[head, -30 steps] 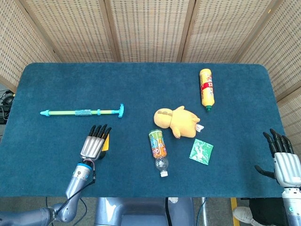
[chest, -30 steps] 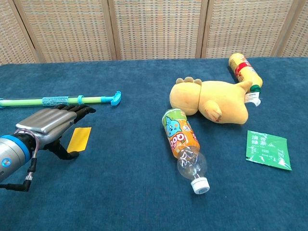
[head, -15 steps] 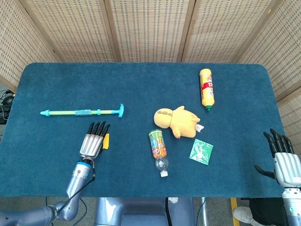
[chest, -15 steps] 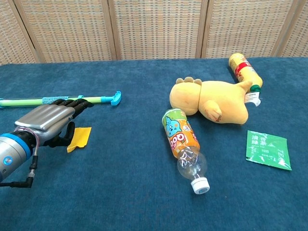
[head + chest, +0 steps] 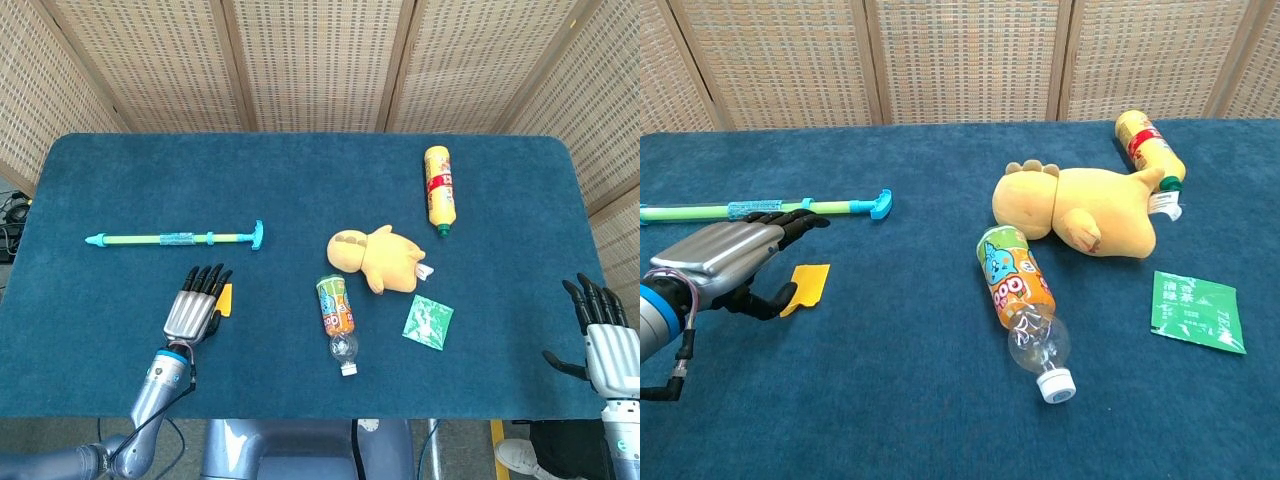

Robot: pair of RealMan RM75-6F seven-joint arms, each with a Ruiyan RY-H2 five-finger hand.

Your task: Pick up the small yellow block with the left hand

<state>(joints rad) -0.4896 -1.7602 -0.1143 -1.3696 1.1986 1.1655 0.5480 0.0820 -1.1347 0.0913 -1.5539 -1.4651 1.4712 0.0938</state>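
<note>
The small yellow block (image 5: 226, 298) (image 5: 807, 285) lies on the blue cloth, near the front left of the table. My left hand (image 5: 194, 306) (image 5: 725, 256) hovers just to its left, palm down, with the fingers stretched out over the cloth. The thumb reaches toward the block's left edge and seems to touch it; nothing is gripped. My right hand (image 5: 604, 340) hangs open past the table's front right corner and shows only in the head view.
A green and blue rod (image 5: 175, 239) (image 5: 760, 208) lies just beyond the left hand. A plastic bottle (image 5: 1021, 301), a yellow plush toy (image 5: 1080, 213), a green sachet (image 5: 1197, 310) and a yellow bottle (image 5: 1147, 145) lie to the right.
The left hand has drawn back a little to the left, the thumb still at the block's edge. The block, bent under the thumb half a second ago, still has a curled near edge. The right hand has not moved.
</note>
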